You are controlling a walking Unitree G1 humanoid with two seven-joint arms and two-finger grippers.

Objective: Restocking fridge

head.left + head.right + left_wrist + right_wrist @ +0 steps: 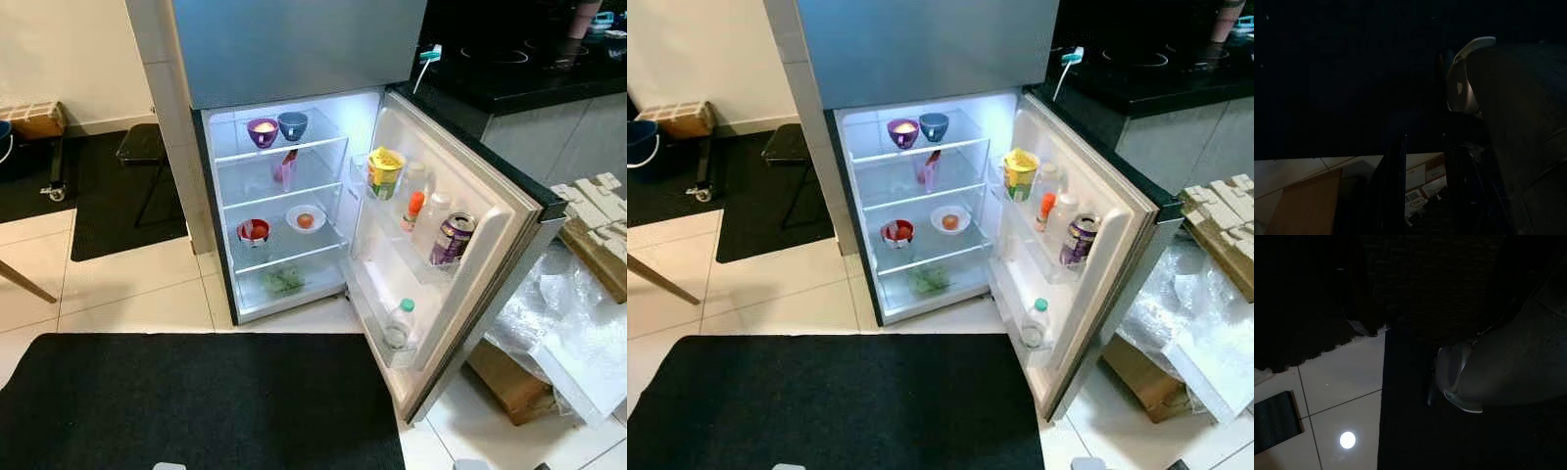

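**Op:** Okay, near end first. Black mat (pixel 196 401) lies right under me on the tile, both arms hang down, moving. Left gripper (pixel 1422 186): wrist view is very dark, I make out two black fingers (pixel 1396 181) with a gap between them and nothing in it, so I read it as parted and empty. Right gripper: can't tell, the wrist cam gives me tile and dark shapes and I can't pick the fingers out.

**Eng:** And the fridge?

**Op:** Fridge (pixel 294 49) stands just past the mat, lower door (pixel 470 284) swung wide to my right, light on. Door racks hold a water bottle (pixel 399 323) low down, then a soda can (pixel 453 238), a red-capped bottle (pixel 413 211) and a yellow tub (pixel 385 172) higher up. Inside: greens (pixel 283 282) in the bottom drawer, a red cup (pixel 254 232) and a small plate (pixel 306 217) on the shelf above, a pink carton (pixel 285 168) on the next, and two bowls (pixel 277 127) on top.

**Eng:** Progress?

**Op:** My read: partly stocked, lots of free shelf. Nothing in hand, so the next item isn't picked yet. Cardboard and foam packing (pixel 588 225) lie on the floor to my right; I can't say if they hold stock.
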